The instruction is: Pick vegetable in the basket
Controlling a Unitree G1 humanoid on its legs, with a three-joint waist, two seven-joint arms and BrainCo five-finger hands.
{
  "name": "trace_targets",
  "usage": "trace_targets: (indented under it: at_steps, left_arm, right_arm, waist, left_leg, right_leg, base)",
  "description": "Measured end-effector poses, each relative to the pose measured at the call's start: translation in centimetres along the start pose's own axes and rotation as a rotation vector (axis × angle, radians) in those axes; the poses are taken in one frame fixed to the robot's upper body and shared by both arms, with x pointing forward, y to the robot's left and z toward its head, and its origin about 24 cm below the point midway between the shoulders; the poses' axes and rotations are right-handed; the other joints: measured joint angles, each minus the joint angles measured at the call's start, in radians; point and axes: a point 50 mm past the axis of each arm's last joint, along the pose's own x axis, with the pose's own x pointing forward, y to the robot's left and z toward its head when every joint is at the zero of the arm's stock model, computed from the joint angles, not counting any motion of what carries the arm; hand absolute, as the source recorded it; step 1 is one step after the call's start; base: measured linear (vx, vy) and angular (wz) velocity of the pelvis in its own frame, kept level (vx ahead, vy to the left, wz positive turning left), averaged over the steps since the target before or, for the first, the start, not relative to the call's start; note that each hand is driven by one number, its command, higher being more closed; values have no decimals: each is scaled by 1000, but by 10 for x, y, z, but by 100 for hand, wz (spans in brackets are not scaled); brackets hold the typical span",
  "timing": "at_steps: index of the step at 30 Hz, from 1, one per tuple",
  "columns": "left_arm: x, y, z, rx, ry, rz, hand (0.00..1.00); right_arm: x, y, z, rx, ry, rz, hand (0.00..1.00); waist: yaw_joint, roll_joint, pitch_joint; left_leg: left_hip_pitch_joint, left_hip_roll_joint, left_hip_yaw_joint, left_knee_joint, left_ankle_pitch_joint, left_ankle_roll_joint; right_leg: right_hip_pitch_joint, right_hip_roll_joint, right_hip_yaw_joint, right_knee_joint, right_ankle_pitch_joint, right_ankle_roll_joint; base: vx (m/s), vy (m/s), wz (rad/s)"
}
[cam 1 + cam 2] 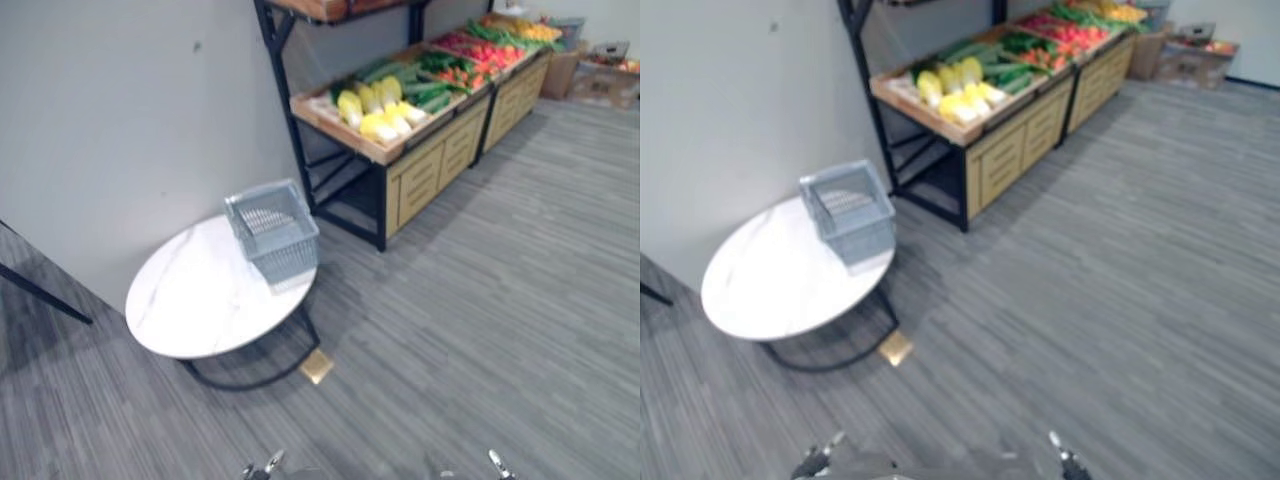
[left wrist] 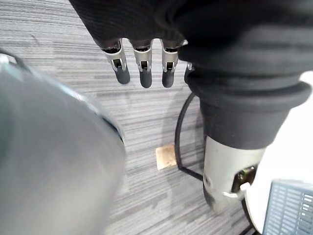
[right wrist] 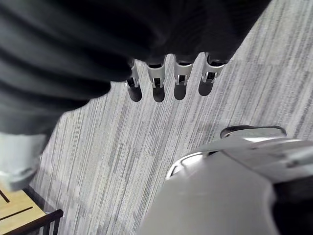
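**Both hands hang empty above the floor; vegetables on the stand, basket on the table**

Left eye view: A grey mesh basket (image 1: pixel 272 232) stands upright at the far edge of a round white table (image 1: pixel 185 300), on the left hand's side of the scene. Beyond it, toward the right hand's side, a wooden produce stand (image 1: pixel 430 170) runs along the wall (image 1: pixel 120 120). Its trays hold yellow vegetables (image 1: pixel 380 112) nearest the basket, green vegetables (image 1: pixel 425 82) behind them and red vegetables (image 1: pixel 482 50) further along. The vegetables and the basket are well apart. A small tan square (image 1: pixel 317 366) lies on the grey floor (image 1: pixel 480 330) by the table's black base.

Right eye view: The layout is the same. The basket sits on the part of the table nearest the stand, and all the vegetables lie in the stand's trays.

Left wrist view: The left hand (image 2: pixel 142 61) hangs with its fingers (image 2: pixel 165 62) straight and side by side, holding nothing, the dark tips above the floor. Past the fingertips lies the tan square. Further out to one side are the table's white rim and a corner of the basket, clear of the hand.

Right wrist view: The right hand (image 3: pixel 157 78) hangs the same way, its fingers (image 3: pixel 180 77) straight in a row and holding nothing, above the striped floor. A corner of pale wooden cabinet (image 3: pixel 14 213) shows well away from the fingertips.
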Motion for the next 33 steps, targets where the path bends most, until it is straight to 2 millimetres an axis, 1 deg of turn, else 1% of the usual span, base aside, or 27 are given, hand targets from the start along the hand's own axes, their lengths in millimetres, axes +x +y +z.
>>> trace_targets:
  at_steps: [2,3,4,5,6,7,8,9,10,11,12,14,15,16,17,18,20,21,22,23,25,26,27,28,29,30,33]
  left_arm:
    - [-5,12,-18,-2,60,32,0]
    - [-9,20,-28,7,94,50,0]
    - [-10,22,-31,17,105,52,0]
    - [-13,26,-40,29,129,57,0]
    - [-14,29,-41,9,126,68,0]
    - [-15,31,-42,12,129,73,0]
    - [-11,34,-29,32,91,78,0]
    - [-8,30,-18,43,55,69,0]
    - [-7,30,-16,48,53,69,0]
    - [-6,35,-12,81,52,76,0]
    - [-5,38,-10,133,53,71,0]
    - [-5,42,-7,187,53,69,0]
    - [-4,42,-5,222,55,60,0]
    - [-3,45,1,282,49,56,0]
    - [-2,46,2,305,53,56,0]
    - [-2,45,1,339,62,47,0]
    - [-1,38,4,379,54,23,0]
    - [2,30,10,405,38,3,0]
    - [3,23,13,416,24,-10,0]
    - [4,20,16,418,14,-16,0]
    - [7,5,24,427,-20,-46,0]
    - [7,-3,28,415,-48,-62,0]
    - [7,-7,33,379,-74,-61,0]
    - [7,-6,35,359,-86,-52,0]
    - [7,2,38,306,-98,-22,0]
    - [6,-2,31,256,-84,-19,0]
    - [4,-6,20,165,-60,-12,0]
  right_arm:
    - [0,-1,-4,20,23,-12,0]
    - [-1,-1,-6,21,30,-12,0]
    - [-1,-1,-6,21,33,-13,0]
    - [-2,-2,-10,16,47,-14,0]
    - [-2,0,-11,11,50,-8,0]
    - [-2,3,-11,0,51,0,0]
    - [-2,11,-11,-23,48,28,0]
    - [-3,10,-14,-28,51,34,0]
    - [-3,9,-15,-24,55,36,0]
    - [-3,13,-16,-1,58,46,0]
    - [-4,14,-19,20,65,43,0]
    - [-6,13,-26,44,79,39,0]
    - [-7,13,-29,61,85,40,0]
    - [-8,15,-31,66,92,44,0]
    - [-8,14,-32,58,95,42,0]
    - [-9,9,-36,47,103,32,0]
    - [-11,6,-38,44,104,24,0]
    - [-12,6,-40,45,111,23,0]
    - [-12,5,-42,45,123,21,0]
    - [-12,5,-42,46,124,21,0]
    - [-13,3,-43,48,128,15,0]
    - [-12,2,-40,44,119,11,0]
    - [-11,5,-39,34,114,21,0]
    - [-11,8,-38,24,112,30,0]
    - [-11,16,-38,-7,114,60,0]
    - [-8,11,-29,-36,91,57,0]
    - [0,12,-2,-83,12,73,0]
  waist:
    - [4,-8,6]
    - [10,-14,8]
    - [13,-14,8]
    - [29,-16,7]
    - [34,-28,8]
    - [33,-39,4]
    - [27,-68,-7]
    - [29,-82,-4]
    - [35,-80,-8]
    - [31,-100,-13]
    - [28,-113,-22]
    - [28,-128,-44]
    - [27,-129,-42]
    - [23,-162,-35]
    - [20,-166,-31]
    - [9,-159,-31]
    - [-6,-141,-28]
    - [-14,-130,-28]
    - [-30,-118,-29]
    - [-32,-113,-28]
    - [-32,-92,-26]
    - [-29,-84,-26]
    - [-23,-92,-26]
    - [-17,-105,-26]
    - [-21,-138,-30]
    - [-21,-101,-30]
    - [-3,-56,-24]
  left_leg:
    - [-61,-40,52,-249,-31,0]
    - [-62,-89,48,-491,-13,7]
    - [-58,-106,40,-598,11,13]
    - [-49,-127,34,-845,88,33]
    - [-52,-130,50,-866,209,65]
    - [-53,-143,70,-864,244,96]
    - [-59,-168,111,-846,201,123]
    - [-77,-156,151,-786,149,147]
    - [-73,-153,159,-758,139,150]
    - [-63,-159,192,-724,126,169]
    - [-33,-177,199,-731,114,186]
    - [34,-214,175,-801,91,175]
    - [105,-248,149,-867,46,171]
    - [174,-293,118,-890,36,173]
    - [214,-310,97,-900,27,174]
    - [287,-328,54,-923,10,173]
    - [368,-345,-8,-957,-16,162]
    - [394,-349,-54,-961,-23,167]
    - [412,-347,-108,-961,-31,164]
    - [417,-345,-139,-961,-35,166]
    - [421,-323,-225,-962,-49,156]
    - [420,-308,-281,-960,-58,136]
    - [419,-295,-310,-946,-76,106]
    - [417,-291,-318,-934,-88,87]
    - [413,-277,-289,-909,-120,52]
    - [413,-219,-251,-901,-121,25]
    - [403,-145,-240,-895,-79,-35]
  right_leg:
    - [90,1,-3,-88,12,22]
    - [133,-5,-1,-129,10,38]
    - [146,-7,2,-144,8,44]
    - [178,-16,13,-175,-10,77]
    - [203,-34,20,-186,-23,100]
    - [210,-46,20,-184,-23,101]
    - [209,-77,19,-177,-1,82]
    - [210,-89,36,-175,54,68]
    - [214,-92,53,-170,82,67]
    - [228,-95,85,-149,148,83]
    - [207,-99,117,-66,212,87]
    - [129,-118,140,146,287,97]
    - [52,-143,155,376,364,122]
    - [-35,-174,184,632,371,131]
    - [-68,-178,192,733,359,134]
    - [-129,-169,199,874,294,129]
    - [-238,-170,159,951,179,93]
    - [-307,-183,118,908,96,67]
    - [-347,-181,89,780,52,58]
    - [-360,-172,90,697,44,54]
    - [-363,-122,139,378,49,60]
    - [-341,-95,187,152,75,63]
    - [-322,-80,230,6,143,61]
    - [-309,-79,252,-37,184,65]
    - [-278,-95,248,-62,304,96]
    - [-270,-70,183,-22,268,79]
    - [-245,-23,98,6,198,35]
  base:
    - [556,24,-24]
    - [428,95,-27]
    - [649,192,-53]
    - [554,245,-62]
    - [578,260,-55]
    - [555,236,-9]
    - [532,222,31]
    - [524,232,35]
    - [557,268,40]
    - [562,284,50]
    - [536,277,67]
    - [475,256,62]
    - [524,237,80]
    - [429,142,82]
    - [399,86,91]
    - [385,39,101]
    - [389,12,109]
    - [342,-26,123]
    - [337,-49,130]
    - [344,-144,142]
    - [394,-233,130]
    - [409,-310,130]
    - [419,-332,120]
    - [422,-374,115]
    - [358,-385,111]
    - [342,-373,108]
    - [333,-354,61]
